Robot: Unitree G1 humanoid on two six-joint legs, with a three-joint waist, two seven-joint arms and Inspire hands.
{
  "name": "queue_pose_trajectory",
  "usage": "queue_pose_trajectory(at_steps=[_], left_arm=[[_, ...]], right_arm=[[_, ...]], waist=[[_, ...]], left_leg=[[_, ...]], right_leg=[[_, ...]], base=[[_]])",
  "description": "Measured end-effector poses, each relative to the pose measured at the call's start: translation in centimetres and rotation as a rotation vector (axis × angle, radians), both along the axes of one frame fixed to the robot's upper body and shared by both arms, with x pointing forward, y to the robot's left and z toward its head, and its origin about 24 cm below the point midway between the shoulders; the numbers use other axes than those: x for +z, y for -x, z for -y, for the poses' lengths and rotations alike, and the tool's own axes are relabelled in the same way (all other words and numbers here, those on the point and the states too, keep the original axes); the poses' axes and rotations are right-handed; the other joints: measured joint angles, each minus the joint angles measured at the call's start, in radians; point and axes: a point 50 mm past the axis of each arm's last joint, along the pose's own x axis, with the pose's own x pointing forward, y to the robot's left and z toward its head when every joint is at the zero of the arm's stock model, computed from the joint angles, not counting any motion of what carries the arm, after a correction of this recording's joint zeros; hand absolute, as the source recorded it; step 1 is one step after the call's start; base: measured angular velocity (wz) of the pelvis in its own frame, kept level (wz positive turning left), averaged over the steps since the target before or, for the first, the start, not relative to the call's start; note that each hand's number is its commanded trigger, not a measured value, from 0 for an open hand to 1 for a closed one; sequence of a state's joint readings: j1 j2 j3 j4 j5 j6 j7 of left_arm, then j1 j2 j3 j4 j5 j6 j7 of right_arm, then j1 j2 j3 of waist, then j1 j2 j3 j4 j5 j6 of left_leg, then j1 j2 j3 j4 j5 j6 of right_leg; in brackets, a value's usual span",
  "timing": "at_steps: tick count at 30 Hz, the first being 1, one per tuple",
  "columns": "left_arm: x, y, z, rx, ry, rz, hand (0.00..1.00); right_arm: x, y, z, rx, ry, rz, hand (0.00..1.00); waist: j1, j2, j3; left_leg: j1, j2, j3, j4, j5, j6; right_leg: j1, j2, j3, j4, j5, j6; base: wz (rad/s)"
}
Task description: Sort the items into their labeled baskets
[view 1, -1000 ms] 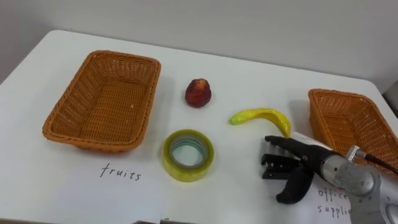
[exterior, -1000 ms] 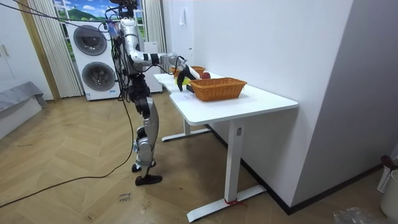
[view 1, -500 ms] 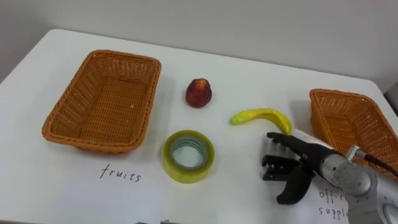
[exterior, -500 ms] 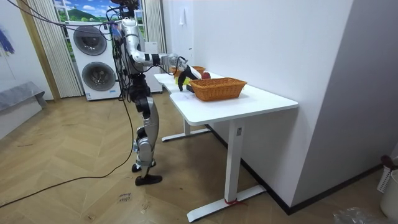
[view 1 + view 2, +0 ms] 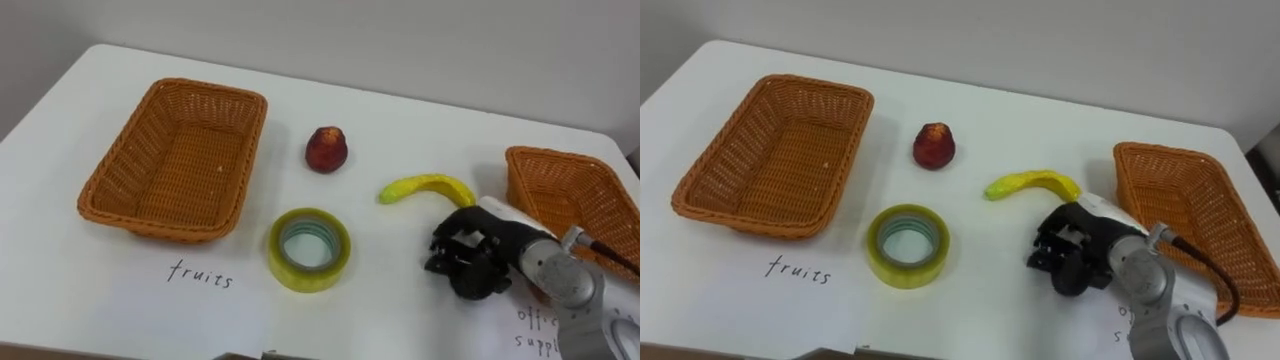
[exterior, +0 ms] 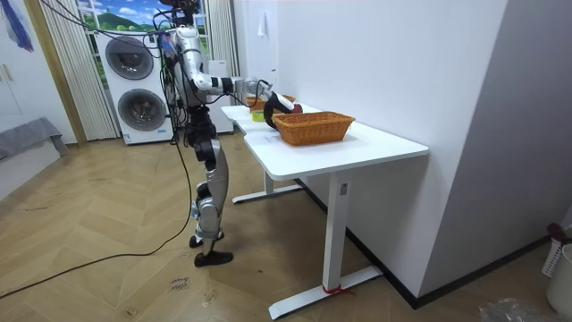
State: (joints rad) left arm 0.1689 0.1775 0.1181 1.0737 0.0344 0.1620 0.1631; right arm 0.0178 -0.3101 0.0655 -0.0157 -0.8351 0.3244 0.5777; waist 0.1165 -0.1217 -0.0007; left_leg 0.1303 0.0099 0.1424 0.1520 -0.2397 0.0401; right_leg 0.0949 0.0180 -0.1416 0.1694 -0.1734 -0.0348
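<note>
The banana lies flat on the worktop, in neither basket. Just beside its right end, on the robot's side, is the right hand. Its dark fingers are still wide open and just starting to close around a black object, and I see no contact with the banana. To the left lie the other 2 loose things, a red fruit farther back and a yellow tape roll nearer the robot, apart from each other. The left basket, which a handwritten note in front of it gives to fruit, is empty. The right basket, just beyond the hand, shows nothing inside either.

By my reading nothing is sorted yet, and the step in hand is the grasp for the first pick, the black object. The next move calls for the fingers to finish closing on the black object and lift it. A short carry across the worktop to the right basket would follow. The curved fruit may pivot if it is caught near an end.

In the room view the robot stands at the worktop's end on the room view's left, with 1 arm stretched over it.
</note>
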Motion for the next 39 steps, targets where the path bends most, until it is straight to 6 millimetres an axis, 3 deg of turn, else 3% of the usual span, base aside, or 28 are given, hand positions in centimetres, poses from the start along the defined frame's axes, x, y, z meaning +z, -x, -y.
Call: queue_pose_trajectory(at_steps=[13,22,33,39], left_arm=[[0.0,-0.5,0.0,-0.003,0.001,0.014,0.0],[0.0,-0.5,0.0,-0.002,0.0,0.01,0.0],[-0.1,0.7,-0.1,0.009,-0.026,-0.017,0.0],[-0.1,1.2,-0.2,0.026,-0.027,0.003,0.0]], right_arm=[[-0.1,-0.6,-0.4,-0.015,0.054,0.043,1.0],[-0.1,-0.8,-0.4,-0.013,0.054,0.044,1.0],[0.9,0.7,-0.9,0.01,-0.038,0.065,1.0],[1.9,0.7,-2.0,0.084,-0.138,0.071,1.0]], waist=[[-0.003,0.008,-0.0034],[0.0,0.017,-0.0008],[-0.008,0.018,-0.0024],[-0.035,0.009,-0.0033]], left_leg=[[0.003,-0.002,-0.007,0.009,0.0,0.0],[0.003,-0.001,-0.007,0.001,0.0,0.0],[0.003,-0.002,-0.007,0.004,0.001,0.0],[0.002,-0.002,-0.005,0.001,0.001,0.0]], right_leg=[[0.008,-0.002,0.002,-0.004,0.0,0.0],[0.005,-0.001,0.002,-0.001,0.0,0.0],[0.004,0.0,0.004,-0.003,0.0,0.0],[0.001,0.0,0.008,-0.004,0.0,0.0]], base=[[0.01],[0.0],[0.0],[-0.02]])
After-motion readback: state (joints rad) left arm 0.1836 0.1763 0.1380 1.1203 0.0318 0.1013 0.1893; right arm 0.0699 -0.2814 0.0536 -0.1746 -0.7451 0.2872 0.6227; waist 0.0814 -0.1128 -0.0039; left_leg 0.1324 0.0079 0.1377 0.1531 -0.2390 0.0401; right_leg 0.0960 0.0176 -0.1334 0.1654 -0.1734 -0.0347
